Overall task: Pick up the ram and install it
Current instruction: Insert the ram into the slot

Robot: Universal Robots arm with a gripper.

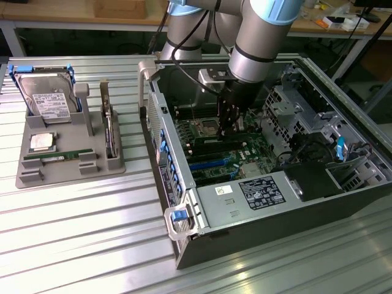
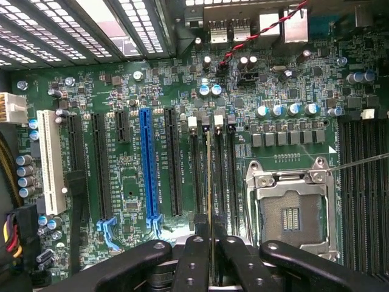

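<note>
Pickup done: claw (image 2: 209, 234) clamped on ram (image 2: 209, 176), edge-on over DIMM slot (image 2: 220, 176). Can't tell if seated, install prob unfinished.

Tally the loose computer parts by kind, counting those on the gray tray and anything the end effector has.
Hard drive: 1
Processor chip: 1
Card with metal bracket: 1
Ram: 2, the tray ram and the held ram gripped in the end effector
Total: 5
</note>
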